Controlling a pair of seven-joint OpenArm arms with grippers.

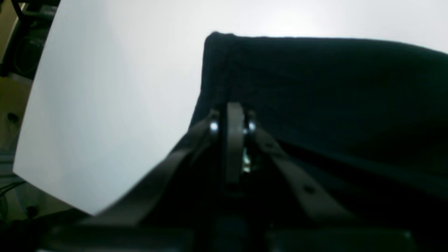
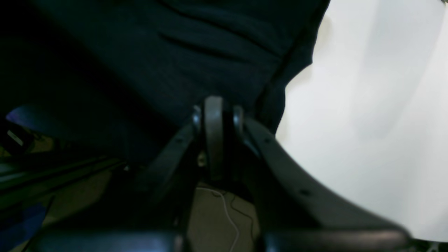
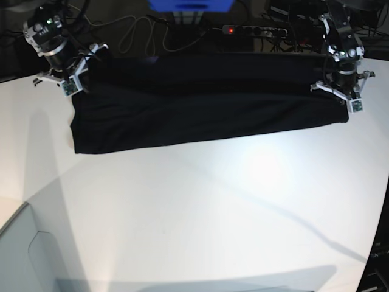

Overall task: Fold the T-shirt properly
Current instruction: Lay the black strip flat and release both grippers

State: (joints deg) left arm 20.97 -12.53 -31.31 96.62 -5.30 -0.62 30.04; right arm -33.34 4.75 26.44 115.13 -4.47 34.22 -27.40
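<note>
The black T-shirt (image 3: 200, 115) lies as a long folded band across the far part of the white table (image 3: 182, 213), plain side up; no print shows. My left gripper (image 3: 339, 96) is at the band's right end, fingers closed on the fabric near its corner (image 1: 232, 117). The shirt (image 1: 332, 91) fills the right of the left wrist view. My right gripper (image 3: 80, 78) is at the band's left end, also closed on the fabric (image 2: 213, 110). The shirt (image 2: 196, 52) spreads beyond it in the right wrist view. The far edge of the shirt hangs at the table's back edge.
Behind the table's back edge are a power strip (image 3: 255, 29) with a red light, loose cables (image 3: 134, 33) and a blue object (image 3: 190, 5). White tabletop stretches in front of the shirt. A lower grey surface (image 3: 24, 255) is at the near left corner.
</note>
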